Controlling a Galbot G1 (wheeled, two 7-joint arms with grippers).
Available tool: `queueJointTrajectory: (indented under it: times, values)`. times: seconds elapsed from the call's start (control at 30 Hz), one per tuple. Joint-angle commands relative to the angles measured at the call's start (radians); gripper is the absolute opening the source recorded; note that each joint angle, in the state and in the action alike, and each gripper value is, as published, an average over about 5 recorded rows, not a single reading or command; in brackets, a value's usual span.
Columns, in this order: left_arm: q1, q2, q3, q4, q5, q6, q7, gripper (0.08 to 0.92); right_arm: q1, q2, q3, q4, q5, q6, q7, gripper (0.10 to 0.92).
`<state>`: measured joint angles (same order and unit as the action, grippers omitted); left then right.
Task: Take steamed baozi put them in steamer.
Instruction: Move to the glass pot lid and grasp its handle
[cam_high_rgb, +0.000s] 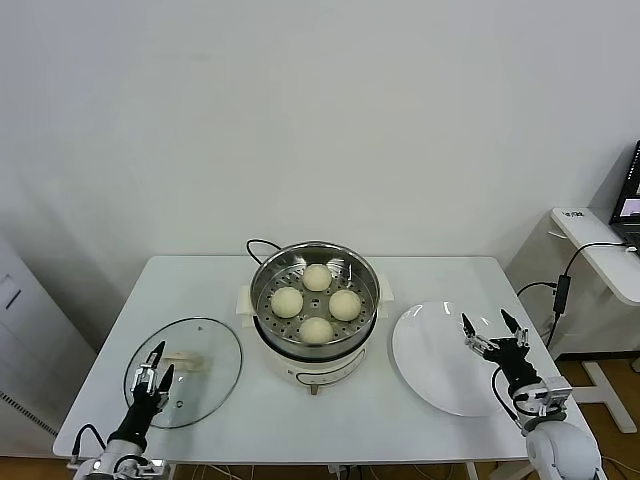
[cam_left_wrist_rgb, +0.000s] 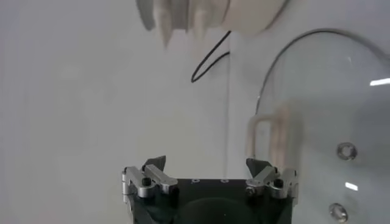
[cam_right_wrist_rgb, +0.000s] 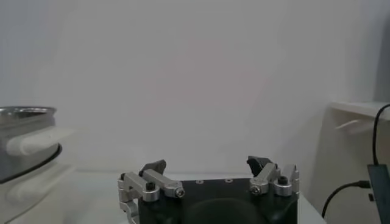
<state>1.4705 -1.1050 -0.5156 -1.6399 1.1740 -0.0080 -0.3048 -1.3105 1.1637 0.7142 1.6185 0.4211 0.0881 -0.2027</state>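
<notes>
Several cream-white baozi (cam_high_rgb: 316, 302) lie on the perforated tray inside the shiny steamer (cam_high_rgb: 262, 276), which stands on its white base at the table's middle. The steamer's edge also shows in the right wrist view (cam_right_wrist_rgb: 24, 115), and its white base shows in the left wrist view (cam_left_wrist_rgb: 244, 15). My left gripper (cam_high_rgb: 155, 362) is open and empty, low at the front left over the glass lid (cam_high_rgb: 205, 345). My right gripper (cam_high_rgb: 492, 328) is open and empty at the front right, above the right edge of the white plate (cam_high_rgb: 430, 360).
The glass lid with its white handle (cam_left_wrist_rgb: 274, 131) lies flat at the front left. A black cord (cam_high_rgb: 258, 243) runs behind the steamer. A side table (cam_high_rgb: 600, 250) with cables stands to the right of the white table (cam_high_rgb: 200, 280).
</notes>
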Motion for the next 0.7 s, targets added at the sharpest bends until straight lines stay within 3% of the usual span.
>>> queueJointTrajectory:
  times: [0.03,0.7]
  values:
    - [-0.057,-0.037,0.008,0.07,0.098,-0.017,-0.023,0.823,-0.013,0.017,0.003,-0.003,-0.011,0.005,-0.01,0.823]
    - [-0.191,-0.074,0.03,0.175,0.089,-0.026,-0.015,0.818,-0.028,0.021,0.018,0.008,-0.001,0.007,-0.019,0.823]
